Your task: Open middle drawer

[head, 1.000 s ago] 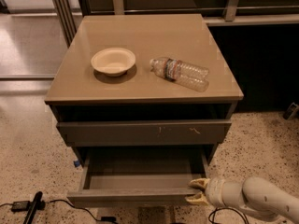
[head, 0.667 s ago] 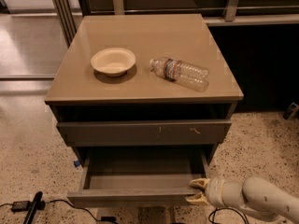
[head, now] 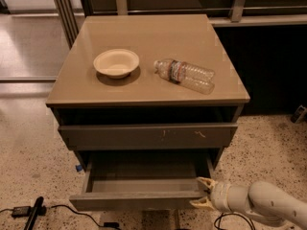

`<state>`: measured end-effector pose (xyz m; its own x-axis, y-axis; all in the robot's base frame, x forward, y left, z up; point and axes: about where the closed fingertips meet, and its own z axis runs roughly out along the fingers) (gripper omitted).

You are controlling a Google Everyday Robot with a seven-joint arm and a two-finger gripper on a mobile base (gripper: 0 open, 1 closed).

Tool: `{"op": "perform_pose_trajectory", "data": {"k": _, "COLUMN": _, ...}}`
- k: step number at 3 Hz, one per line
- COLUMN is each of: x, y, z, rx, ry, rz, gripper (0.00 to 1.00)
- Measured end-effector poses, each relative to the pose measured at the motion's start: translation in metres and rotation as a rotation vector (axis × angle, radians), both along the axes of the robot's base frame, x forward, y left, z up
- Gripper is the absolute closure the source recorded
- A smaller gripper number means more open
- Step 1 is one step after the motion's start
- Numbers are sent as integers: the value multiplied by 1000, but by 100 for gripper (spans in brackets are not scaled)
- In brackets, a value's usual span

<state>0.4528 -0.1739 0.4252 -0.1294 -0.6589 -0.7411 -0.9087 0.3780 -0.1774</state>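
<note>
The middle drawer of the grey-brown cabinet stands pulled out, its plain front low in the view and its grey box interior bare. Above it is the wider drawer front with pale scratch marks, pushed in. My gripper is at the right end of the middle drawer's front, its pale fingers spread above and below the front's top edge. The white arm comes in from the lower right.
A cream paper bowl and a clear plastic bottle lying on its side rest on the cabinet top. A black cable and plug lie on the speckled floor at lower left. A dark wall stands at right.
</note>
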Motion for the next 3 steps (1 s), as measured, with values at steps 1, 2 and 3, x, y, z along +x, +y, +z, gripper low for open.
{"op": "perform_pose_trajectory", "data": {"k": 1, "x": 0, "y": 0, "z": 0, "rx": 0, "ry": 0, "rz": 0, "gripper": 10}}
{"op": "perform_pose_trajectory", "data": {"k": 2, "x": 0, "y": 0, "z": 0, "rx": 0, "ry": 0, "rz": 0, "gripper": 33}}
{"op": "perform_pose_trajectory", "data": {"k": 3, "x": -9, "y": -2, "z": 2, "rx": -12, "ry": -3, "rz": -1, "gripper": 56}}
